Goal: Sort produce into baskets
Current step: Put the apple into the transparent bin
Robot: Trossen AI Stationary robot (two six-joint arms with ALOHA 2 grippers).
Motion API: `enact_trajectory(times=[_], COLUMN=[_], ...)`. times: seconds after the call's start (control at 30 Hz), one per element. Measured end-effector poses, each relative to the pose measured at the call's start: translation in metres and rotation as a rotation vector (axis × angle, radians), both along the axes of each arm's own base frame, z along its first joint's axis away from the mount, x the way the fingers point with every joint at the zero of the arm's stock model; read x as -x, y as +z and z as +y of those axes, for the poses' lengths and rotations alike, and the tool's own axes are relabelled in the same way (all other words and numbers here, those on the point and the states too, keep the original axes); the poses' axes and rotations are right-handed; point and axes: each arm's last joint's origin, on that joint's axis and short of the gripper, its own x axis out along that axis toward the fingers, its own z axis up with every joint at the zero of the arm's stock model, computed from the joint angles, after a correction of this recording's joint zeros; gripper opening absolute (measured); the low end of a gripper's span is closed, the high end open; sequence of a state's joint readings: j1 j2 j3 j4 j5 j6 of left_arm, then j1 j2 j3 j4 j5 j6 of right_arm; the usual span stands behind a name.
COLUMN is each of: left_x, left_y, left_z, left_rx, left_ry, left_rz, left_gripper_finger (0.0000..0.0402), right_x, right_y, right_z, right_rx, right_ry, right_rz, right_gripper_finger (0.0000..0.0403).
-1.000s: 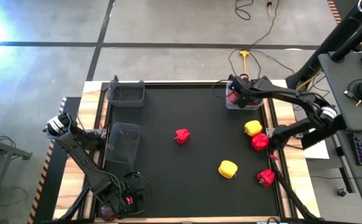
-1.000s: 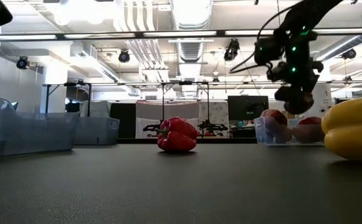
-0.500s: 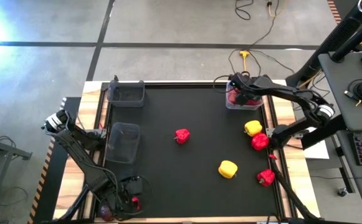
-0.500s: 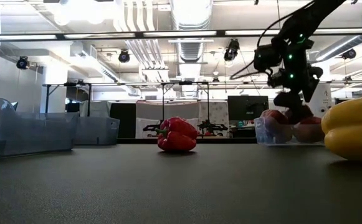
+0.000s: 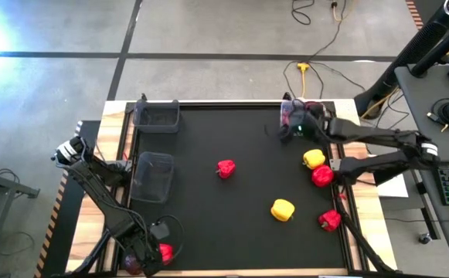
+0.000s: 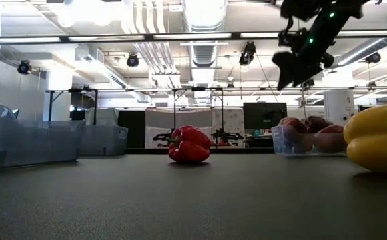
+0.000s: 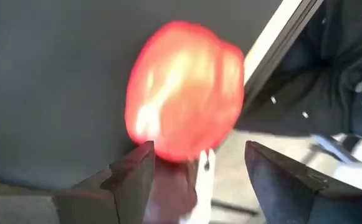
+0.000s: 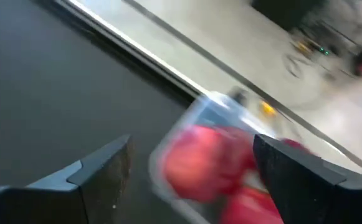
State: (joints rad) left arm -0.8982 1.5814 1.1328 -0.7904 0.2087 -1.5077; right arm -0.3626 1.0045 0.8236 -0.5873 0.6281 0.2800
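Observation:
My left gripper [image 5: 159, 252] is at the table's near left corner, open above a red pepper [image 7: 184, 99]. My right gripper [image 5: 287, 129] hangs open and holds nothing, just beside the clear basket [image 5: 305, 103] at the far right, high above it in the low view [image 6: 293, 63]. That basket [image 8: 187, 118] holds several red and maroon fruits [image 6: 316, 130]. On the mat lie a red pepper [image 5: 226, 168] in the middle and two yellow peppers [image 5: 313, 159] [image 5: 283, 209] and two red ones [image 5: 322, 176] [image 5: 329, 221] at the right. The red pepper lies beyond my left gripper's open fingertips, and a maroon fruit shows between the two fingers. The fingers point steeply down.
Two dark baskets stand at the left, one at the far edge [image 5: 156, 116] and one midway [image 5: 153, 176]. The mat between them and the peppers on the right is open, apart from the middle pepper. The near table edge [image 7: 274, 37] runs close by the left gripper.
My right gripper dipped to the clear basket, then rose and drew back from it toward the table's middle. A dark fruit now lies on top in that basket. My left gripper has rolled at the wrist in place, uncovering more of the red pepper in the high view.

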Motion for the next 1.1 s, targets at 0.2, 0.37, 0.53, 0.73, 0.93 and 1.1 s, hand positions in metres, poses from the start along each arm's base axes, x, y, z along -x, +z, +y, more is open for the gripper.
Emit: enact_trajectory(times=[0.2,0.37,0.53,0.73,0.93,1.1], left_x=[0.01,0.021,0.022,0.023,0.025,0.022], left_y=[-0.002,-0.008,-0.015,-0.024,-0.044,-0.066], left_z=[-0.008,-0.018,-0.023,-0.026,-0.031,-0.035], left_rx=[0.07,0.046,0.027,0.014,-0.039,-0.062], left_ry=[0.09,0.181,0.231,0.227,0.189,0.086], left_rz=[0.188,0.276,0.328,0.38,0.436,0.417], left_gripper_finger=[0.0235,0.0269,0.0326,0.0367,0.0384,0.0386], right_x=[-0.01,-0.014,-0.014,-0.017,-0.017,-0.017], right_y=[-0.022,-0.047,-0.064,-0.069,-0.07,-0.07], right_z=[0.03,0.038,0.037,0.037,0.037,0.037], right_rx=[-0.002,-0.009,-0.014,-0.006,-0.007,-0.007], right_ry=[0.117,0.151,0.148,0.148,0.151,0.152], right_rz=[-0.105,-0.097,-0.089,-0.117,-0.114,-0.113], right_gripper_finger=[0.0309,0.0299,0.0292,0.0285,0.0287,0.0282])
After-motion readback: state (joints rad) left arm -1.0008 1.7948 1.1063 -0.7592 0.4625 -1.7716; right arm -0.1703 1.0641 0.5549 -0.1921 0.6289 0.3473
